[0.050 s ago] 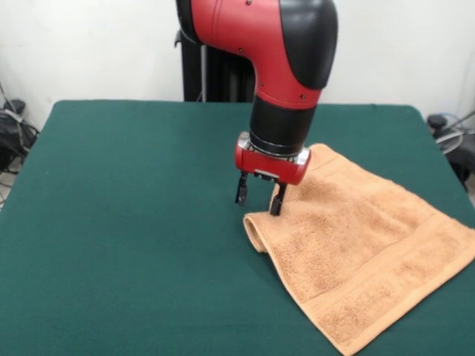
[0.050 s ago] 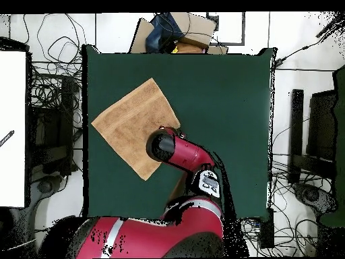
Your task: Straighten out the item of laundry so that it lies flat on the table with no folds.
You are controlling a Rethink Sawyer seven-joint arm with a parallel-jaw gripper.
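We see towel (image 1: 364, 252) on table (image 1: 133, 222), right side, its left corner curled up | gripper (image 1: 260, 196) above that corner, fingers parted, empty | arm (image 1: 286, 59) descending from above

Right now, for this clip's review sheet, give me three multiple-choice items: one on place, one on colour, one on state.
1. Where is the pincer in the front view?
A. Over the towel's left edge
B. Over the table's bare left half
C. Off the table

2. What colour is the table top?
A. Dark green
B. White
C. Blue

3. How does the towel lie?
A. Rolled into a tube
B. Mostly spread, with its left edge curled over
C. Hanging from the pincer

Key:
1 A, its fingers hang by that edge.
2 A, green shows all around the towel.
3 B, a rolled lip shows just below the pincer, the rest lies flat.
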